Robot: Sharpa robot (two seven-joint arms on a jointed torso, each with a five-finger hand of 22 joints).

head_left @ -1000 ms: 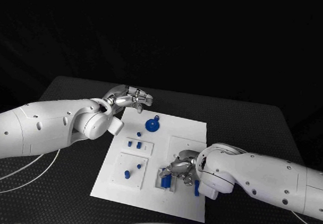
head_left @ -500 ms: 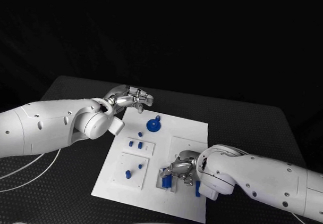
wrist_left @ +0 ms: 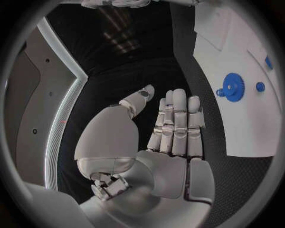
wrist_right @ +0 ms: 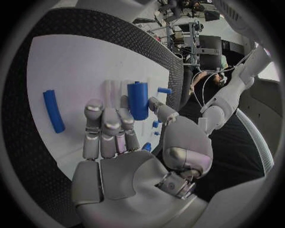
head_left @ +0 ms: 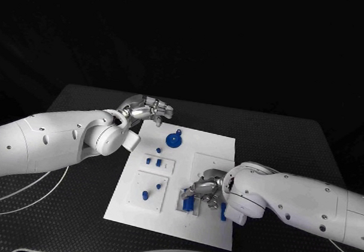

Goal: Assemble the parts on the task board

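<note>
The white task board [head_left: 209, 159] lies mid-table. A blue gear [head_left: 174, 140] sits at its far end, small blue pegs [head_left: 153, 161] stand in a left block, and two more blue pieces [head_left: 145, 195] lie nearer. My right hand [head_left: 203, 192] hovers over the board's near right part. Its thumb and a fingertip flank a blue cylinder [wrist_right: 137, 99] on its side, also seen as the blue cylinder [head_left: 189, 205]. A blue rod [wrist_right: 53, 110] lies beside it. My left hand [head_left: 149, 109] is off the board's far left corner, fingers straight and holding nothing [wrist_left: 175, 128].
The black table [head_left: 284, 142] surrounds the board. A white cable [head_left: 19, 197] runs along the table's left side under my left arm. In the left wrist view, the gear [wrist_left: 233, 87] and a small blue piece [wrist_left: 260, 87] sit on the board [wrist_left: 232, 42].
</note>
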